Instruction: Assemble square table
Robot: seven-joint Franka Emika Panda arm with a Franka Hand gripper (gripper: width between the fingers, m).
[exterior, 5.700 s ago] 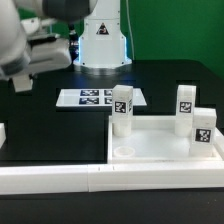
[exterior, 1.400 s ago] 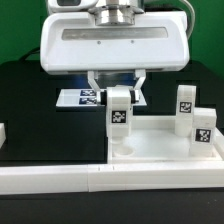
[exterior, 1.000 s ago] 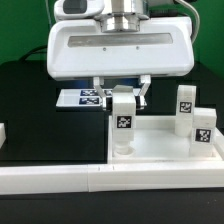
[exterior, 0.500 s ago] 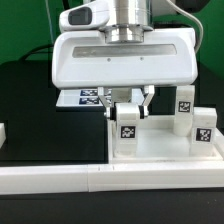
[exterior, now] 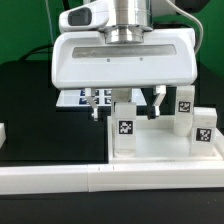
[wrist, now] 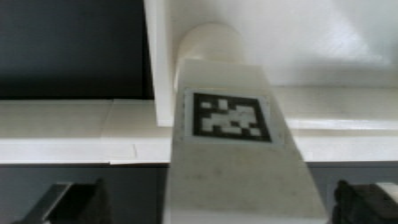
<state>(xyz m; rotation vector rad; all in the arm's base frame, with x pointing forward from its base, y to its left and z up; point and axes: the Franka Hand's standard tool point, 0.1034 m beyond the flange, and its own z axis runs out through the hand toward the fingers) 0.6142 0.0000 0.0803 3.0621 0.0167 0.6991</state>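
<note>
**Leg-to-claw alignment at near socket**

Leg (exterior: 124,130) stands upright in the table top (exterior: 160,150), at the corner nearest the camera on the exterior view's left, w/ its tag facing the camera. Long axis: vertical, at a slant to the approach axis of the gripper (exterior: 124,104). Gripper sits directly above, fingers spread wide, one on each side of the leg's upper end, clear gaps both sides; nothing pinched. Wrist view confirms: leg (wrist: 222,150) runs down the centre between the two dark fingertips (wrist: 68,203), not touching either.

Two more legs (exterior: 185,103) stand at the far and near corners of the top, toward the exterior view's right, well apart from the claw. Marker board (exterior: 75,98) lies behind.

Judgement: leg appears released in its socket; seating depth can't be confirmed. Next move likely turns the gripper about the leg at much the same height, to grip it again; any sideways drift would knock the leg.
</note>
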